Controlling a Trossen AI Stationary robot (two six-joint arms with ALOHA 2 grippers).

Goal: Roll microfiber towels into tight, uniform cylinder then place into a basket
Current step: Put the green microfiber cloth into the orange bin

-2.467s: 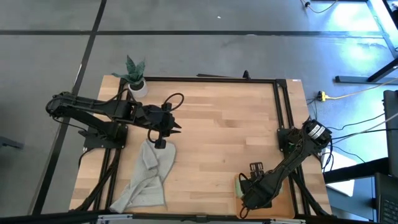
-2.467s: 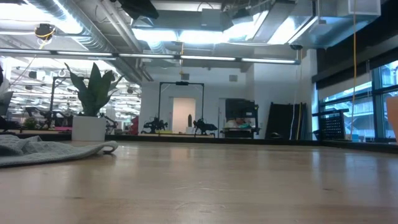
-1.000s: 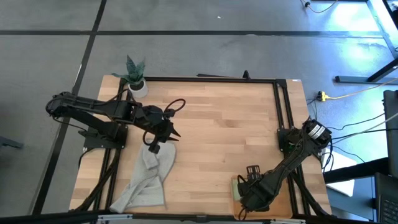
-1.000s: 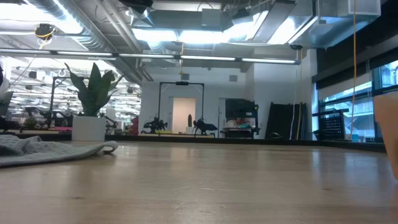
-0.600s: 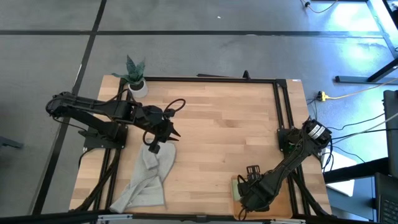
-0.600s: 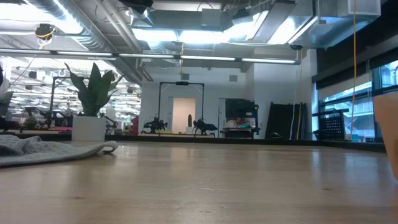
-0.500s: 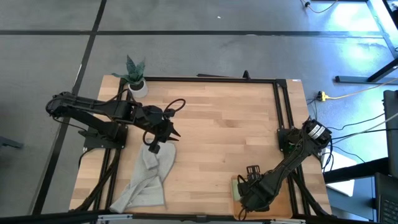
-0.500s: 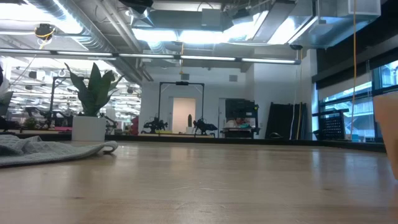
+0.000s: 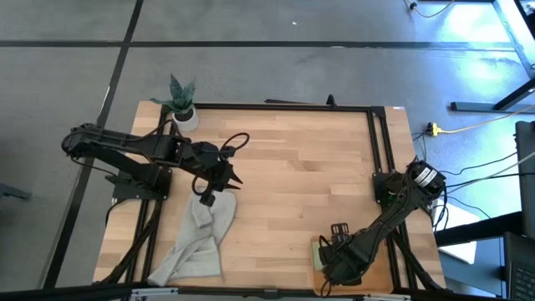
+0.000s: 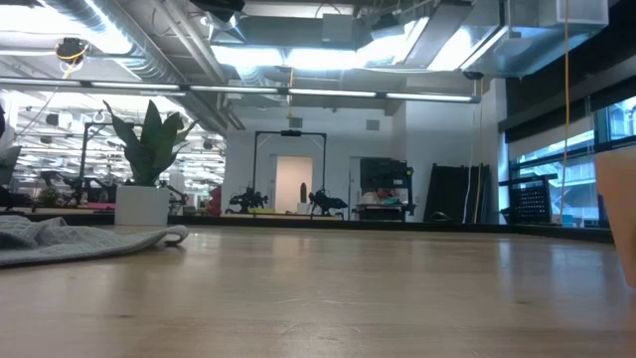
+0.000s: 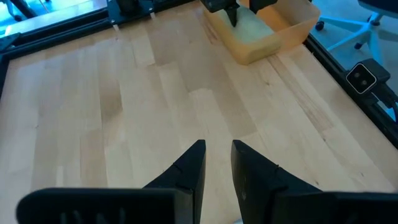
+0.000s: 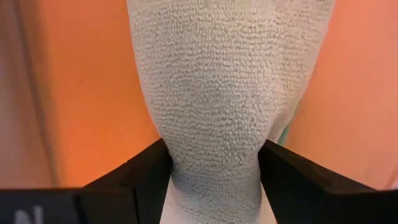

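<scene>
The sage green towel [image 12: 224,87], rolled up, lies in the orange-brown basket [image 9: 318,280] at the table's near right edge. My right gripper [image 9: 324,257] points down into the basket and is shut on the roll. The left wrist view shows the basket [image 11: 292,22] and the roll [image 11: 252,31] from across the table. The light grey towel [image 9: 196,238] lies crumpled flat on the near left of the table. My left gripper [image 11: 217,165] hangs above its far end, fingers a little apart with nothing between them. My right gripper pinches the rolled green towel between its two fingers [image 12: 149,171], which come from above and point down, lying across the roll. The cloth [image 12: 214,155] is squeezed into a narrow waist where the fingers meet it. The roll runs along the basket's floor [image 12: 81,93].
A small white pot with a green plant [image 9: 182,109] stands at the table's far left corner. A black frame [image 9: 376,134] borders the far and right sides. The bare wooden tabletop [image 9: 301,176] lies between the two arms.
</scene>
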